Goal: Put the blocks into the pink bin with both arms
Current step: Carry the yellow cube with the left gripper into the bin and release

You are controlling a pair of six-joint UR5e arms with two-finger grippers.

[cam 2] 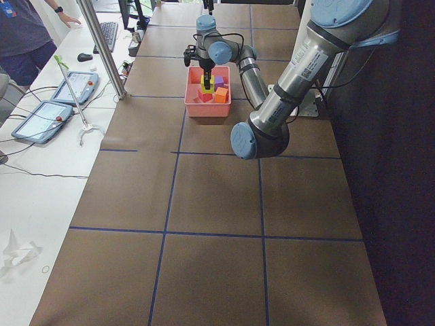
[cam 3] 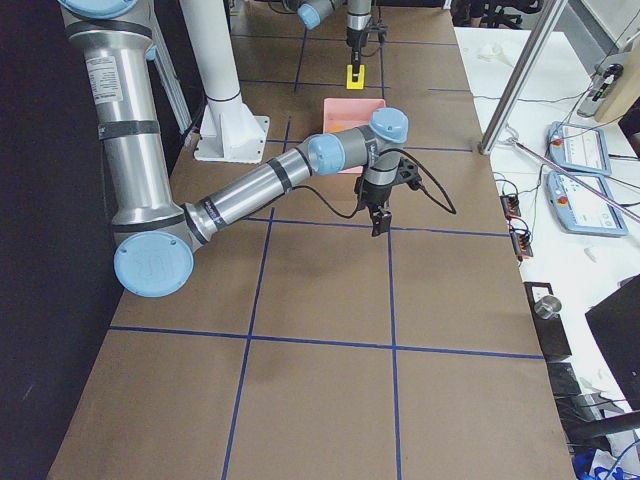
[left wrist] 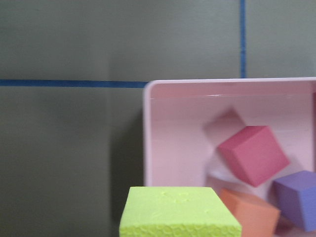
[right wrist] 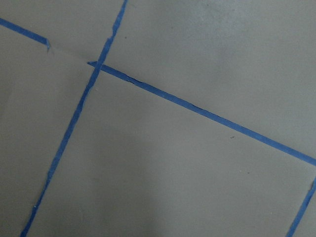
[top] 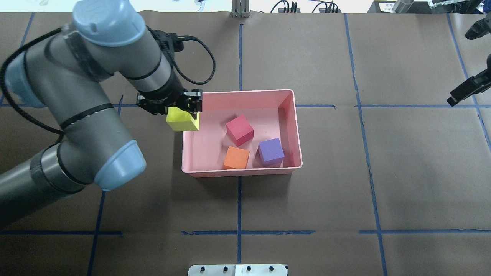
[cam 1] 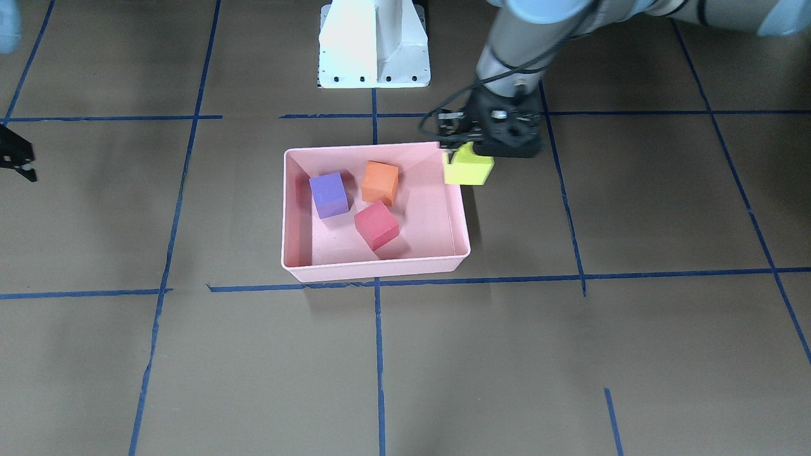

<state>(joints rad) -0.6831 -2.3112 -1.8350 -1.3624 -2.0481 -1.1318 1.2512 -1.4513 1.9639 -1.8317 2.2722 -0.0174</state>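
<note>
Seen from overhead, the left arm (top: pixel 96 115) reaches in from the left side, its forearm bent across the brown paper worktop (top: pixel 402 172) toward the bin. At its tip the left fingers (top: pixel 188 106) are opening at the yellow-green block (top: pixel 182 119), letting go of its top part. The block hangs raised above the worktop at the left wall of the pink bin (top: pixel 245 92), close to that wall's far corner. From overhead it overlaps the rim. From the front it sits mostly outside the rim, so it is not yet in the bin. The left wrist camera looks past the block's top edge and down onto the bin's corner.

The bin sits near the middle of the worktop, over a crossing of blue tape lines (top: pixel 239 207). Three blocks lie on its floor. The red block (top: pixel 239 130) is furthest left and nearest the centre, turned at an angle to the walls. The orange block (top: pixel 236 158) lies against the near wall. The purple block (top: pixel 271 151) is just beside it to the right, in the near right corner. None of the three touches the yellow-green block.

Far to the right, well apart from the bin, the right fingers (top: pixel 466 90) hang at the edge of the view above bare paper. I cannot tell whether they are open or closed. The right wrist camera shows only paper and tape lines.
</note>
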